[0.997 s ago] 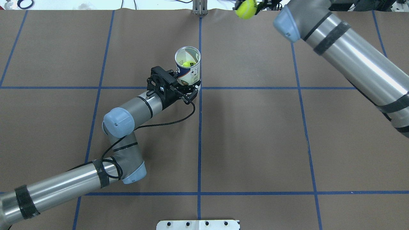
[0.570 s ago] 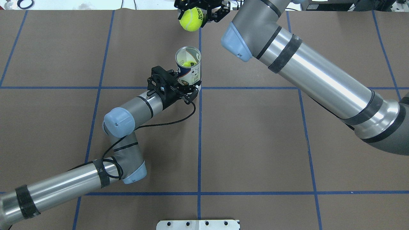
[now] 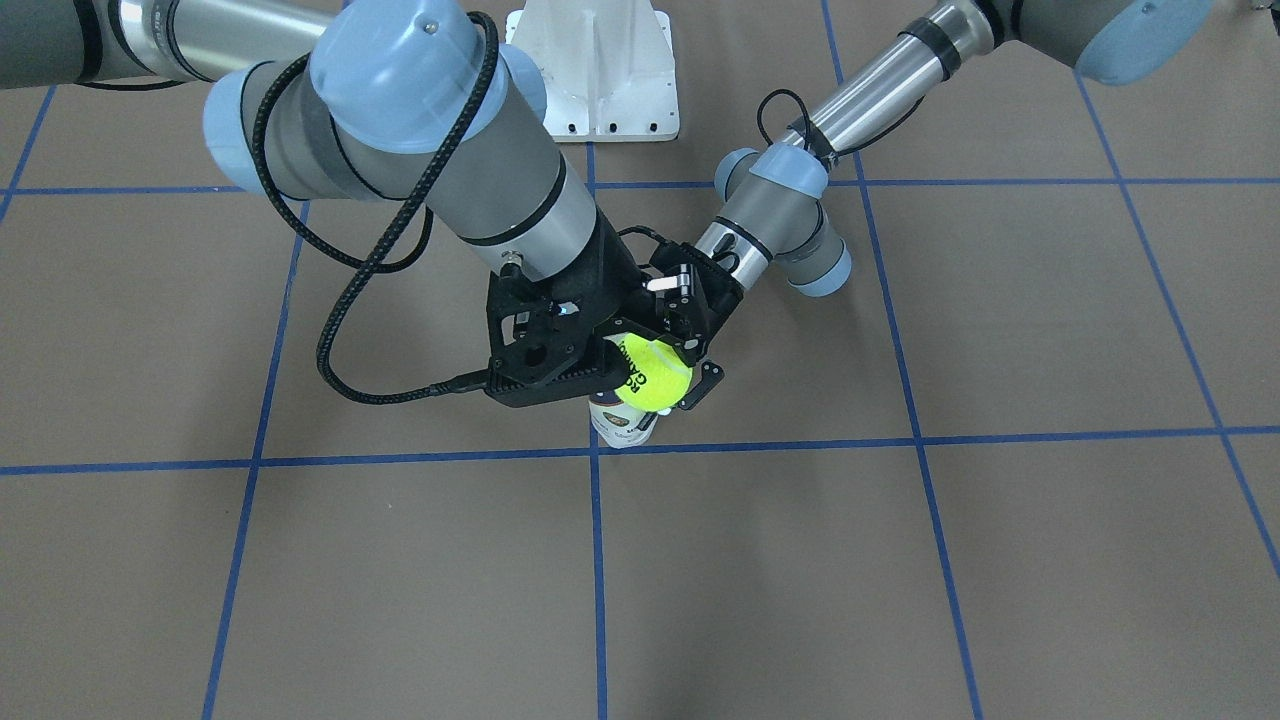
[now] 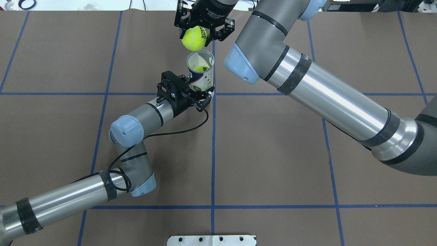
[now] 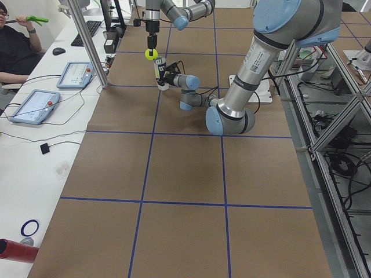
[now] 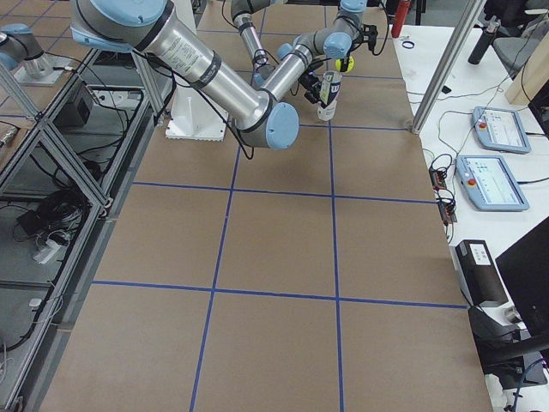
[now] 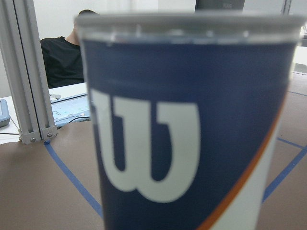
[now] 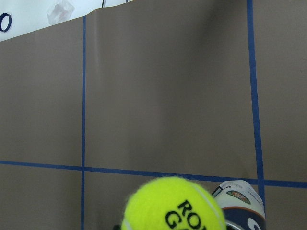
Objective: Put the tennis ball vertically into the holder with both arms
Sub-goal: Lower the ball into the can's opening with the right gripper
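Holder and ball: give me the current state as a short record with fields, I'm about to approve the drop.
holder: upright, top open, clamped low by left gripper
inner ball: lying inside holder
held ball: in right gripper, above the rim, not yet in
alignment: close to the opening; exact centring cannot be told

Holder (image 3: 620, 428) largely behind tennis ball (image 3: 652, 375)

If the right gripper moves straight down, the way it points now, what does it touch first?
Probably the can: the ball in the right gripper hangs above its open mouth, slightly off centre, so it may hit the rim.
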Robot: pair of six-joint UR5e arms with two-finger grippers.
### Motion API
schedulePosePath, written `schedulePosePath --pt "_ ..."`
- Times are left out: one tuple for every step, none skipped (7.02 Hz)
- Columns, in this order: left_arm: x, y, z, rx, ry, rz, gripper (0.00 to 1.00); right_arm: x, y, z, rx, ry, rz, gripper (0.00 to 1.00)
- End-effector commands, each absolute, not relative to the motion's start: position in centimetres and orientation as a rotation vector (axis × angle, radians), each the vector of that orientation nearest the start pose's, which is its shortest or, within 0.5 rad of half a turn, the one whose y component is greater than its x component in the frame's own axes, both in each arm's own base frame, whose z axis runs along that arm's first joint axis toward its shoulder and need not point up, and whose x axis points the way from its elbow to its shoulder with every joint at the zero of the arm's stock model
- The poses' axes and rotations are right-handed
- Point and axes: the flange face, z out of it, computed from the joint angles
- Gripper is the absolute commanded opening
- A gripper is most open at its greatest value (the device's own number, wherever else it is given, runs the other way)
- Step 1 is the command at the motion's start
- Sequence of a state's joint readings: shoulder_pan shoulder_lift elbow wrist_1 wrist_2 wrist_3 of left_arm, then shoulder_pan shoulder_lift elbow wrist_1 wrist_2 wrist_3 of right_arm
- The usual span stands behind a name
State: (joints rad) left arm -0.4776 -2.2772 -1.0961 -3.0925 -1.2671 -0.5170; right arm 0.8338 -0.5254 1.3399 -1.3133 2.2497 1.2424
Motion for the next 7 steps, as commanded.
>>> schedulePosePath --pt "57.6 -48.2 28.2 1.359 1.094 0.156 0.70 -46.3 -59.7 5.6 0.027 -1.171 0.077 0.00" --pt "57.6 -48.2 28.0 1.361 1.096 0.155 0.70 -46.8 -59.2 6.4 0.016 -1.164 0.073 0.00" --pt "57.6 -48.2 28.0 1.361 1.096 0.155 0.70 -46.4 -58.3 6.7 0.013 -1.164 0.069 0.00" --pt "57.5 -48.3 28.1 1.361 1.094 0.154 0.70 -45.9 -57.5 6.8 0.011 -1.164 0.066 0.00" --pt "57.5 -48.3 28.1 1.361 1.094 0.154 0.70 -45.7 -57.0 7.0 0.012 -1.166 0.062 0.00" --pt "57.5 -48.3 28.2 1.360 1.092 0.155 0.70 -45.8 -56.8 7.0 0.009 -1.168 0.058 0.00" --pt "57.5 -48.3 28.2 1.360 1.092 0.155 0.70 -46.0 -56.7 7.0 0.002 -1.159 0.061 0.39"
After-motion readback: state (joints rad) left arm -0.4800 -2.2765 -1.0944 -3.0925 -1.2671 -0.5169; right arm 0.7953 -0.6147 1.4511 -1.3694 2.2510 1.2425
